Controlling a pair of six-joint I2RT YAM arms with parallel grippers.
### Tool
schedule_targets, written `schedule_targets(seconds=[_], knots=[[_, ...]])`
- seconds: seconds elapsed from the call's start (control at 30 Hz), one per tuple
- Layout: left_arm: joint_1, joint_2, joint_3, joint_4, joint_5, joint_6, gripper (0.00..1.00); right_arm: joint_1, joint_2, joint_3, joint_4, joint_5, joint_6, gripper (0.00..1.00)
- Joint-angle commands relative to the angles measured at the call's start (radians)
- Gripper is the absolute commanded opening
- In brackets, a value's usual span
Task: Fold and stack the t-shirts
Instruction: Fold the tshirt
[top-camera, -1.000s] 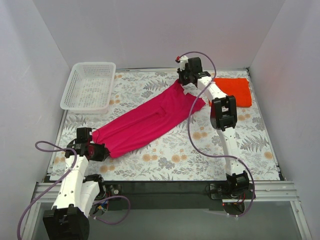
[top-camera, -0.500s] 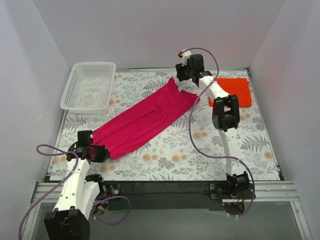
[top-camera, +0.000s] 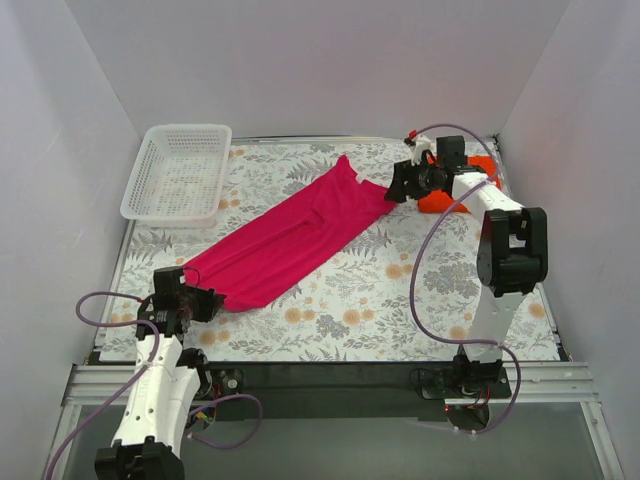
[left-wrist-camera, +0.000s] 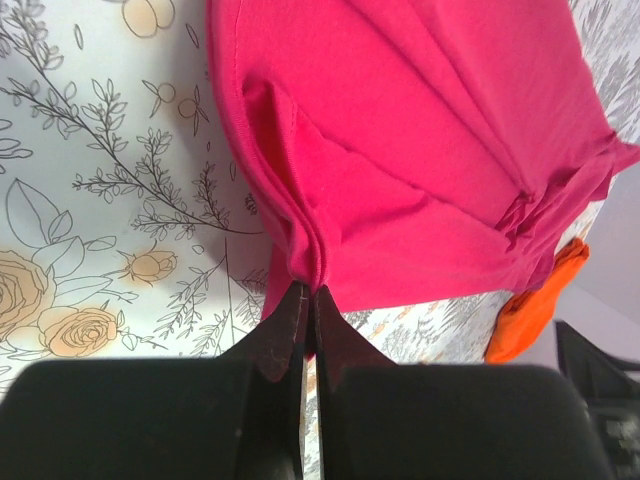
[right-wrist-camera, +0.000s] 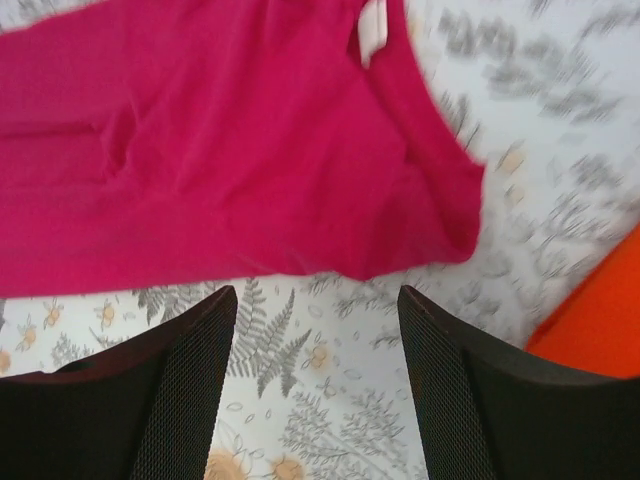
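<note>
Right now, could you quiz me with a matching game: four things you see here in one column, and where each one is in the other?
1. pink t-shirt
2. orange t-shirt
3. white basket
4. left gripper

A. far left corner of the table
B. shut on pink cloth at the near left
C. far right corner
D. laid diagonally across the middle

Pairs: 1-D, 2-C, 3-A, 4-B.

The right gripper (top-camera: 398, 186) lets go of the pink shirt (top-camera: 290, 235), opens, and swings right toward the orange shirt (top-camera: 432, 203).
</note>
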Motion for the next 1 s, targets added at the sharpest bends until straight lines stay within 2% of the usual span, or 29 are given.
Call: schedule_targets(seconds=[0.0,0.43,0.67,0.83,0.93,0.97], knots=[[-0.011,-0.021,-0.028,0.06,0.065,0.025,0.0,0.01,0.056,-0.037,-0.056,-0.005,0.074,0.61],[-0.017,-0.018,-0.033,0.071,0.088,0.032,0.0,-0.01,0.214,0.072,-0.045,0.004,0.227,0.59],[-0.017,-0.009,-0.034,0.077,0.088,0.036,0.0,-0.041,0.277,0.132,-0.027,0.005,0.302,0.52],[-0.017,-0.002,-0.034,0.081,0.091,0.038,0.0,-0.054,0.309,0.172,-0.021,-0.006,0.316,0.43],[-0.017,-0.002,-0.036,0.083,0.094,0.038,0.0,-0.054,0.327,0.198,-0.018,-0.025,0.322,0.32],[-0.017,0.0,-0.037,0.084,0.094,0.038,0.0,-0.054,0.338,0.205,-0.019,-0.035,0.325,0.24]])
